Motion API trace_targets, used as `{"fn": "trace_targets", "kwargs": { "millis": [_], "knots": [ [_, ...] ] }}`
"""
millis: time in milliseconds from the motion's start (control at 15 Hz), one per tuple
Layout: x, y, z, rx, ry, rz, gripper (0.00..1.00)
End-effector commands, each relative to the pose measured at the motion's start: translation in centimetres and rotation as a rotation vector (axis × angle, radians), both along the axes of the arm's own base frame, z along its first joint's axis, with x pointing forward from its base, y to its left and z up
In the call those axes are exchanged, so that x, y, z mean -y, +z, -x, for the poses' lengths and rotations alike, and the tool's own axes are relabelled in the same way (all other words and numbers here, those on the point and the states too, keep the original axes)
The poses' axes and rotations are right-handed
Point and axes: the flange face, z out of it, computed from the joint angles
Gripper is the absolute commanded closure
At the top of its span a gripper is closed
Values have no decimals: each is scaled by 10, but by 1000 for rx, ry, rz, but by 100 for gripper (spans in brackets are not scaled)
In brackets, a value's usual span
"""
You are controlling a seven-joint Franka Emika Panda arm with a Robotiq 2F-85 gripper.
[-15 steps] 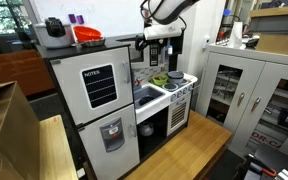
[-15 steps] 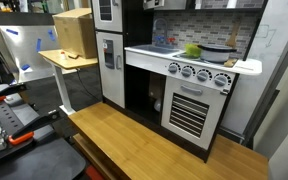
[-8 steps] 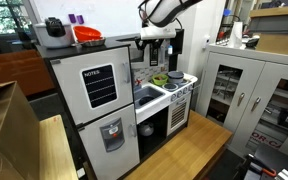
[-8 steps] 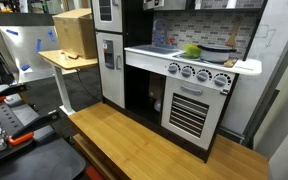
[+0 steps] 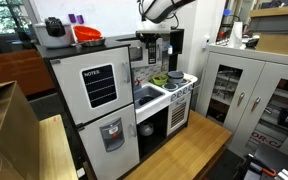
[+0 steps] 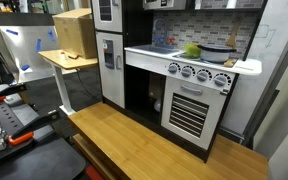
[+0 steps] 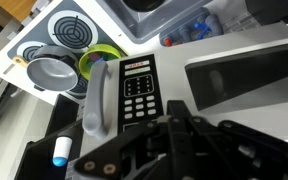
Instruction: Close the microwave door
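The gripper [image 7: 174, 125] hangs against the microwave door [image 7: 179, 80] above the counter's [image 6: 159, 54] back edge — the closing push looks in hand, calling for steady pressure until it latches — though whether its fingers are spread cannot be told.

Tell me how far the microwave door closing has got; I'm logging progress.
Done: the black gripper is at the light-grey microwave door with its dark window, near its grey handle. In hand: apparently pushing the panel. Left: getting it flush, which these views cannot confirm.
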Motion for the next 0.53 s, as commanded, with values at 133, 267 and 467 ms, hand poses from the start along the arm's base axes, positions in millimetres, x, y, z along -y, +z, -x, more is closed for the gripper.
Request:
{"fn": "trace_targets", "kwargs": {
  "millis": [133, 267, 467],
  "knots": [
    [5, 5, -21, -27, -83, -3, 100],
    [5, 7, -25, -24, -104, -6, 100],
    [0, 10, -35, 27, -40, -41, 100]
  ]
}}
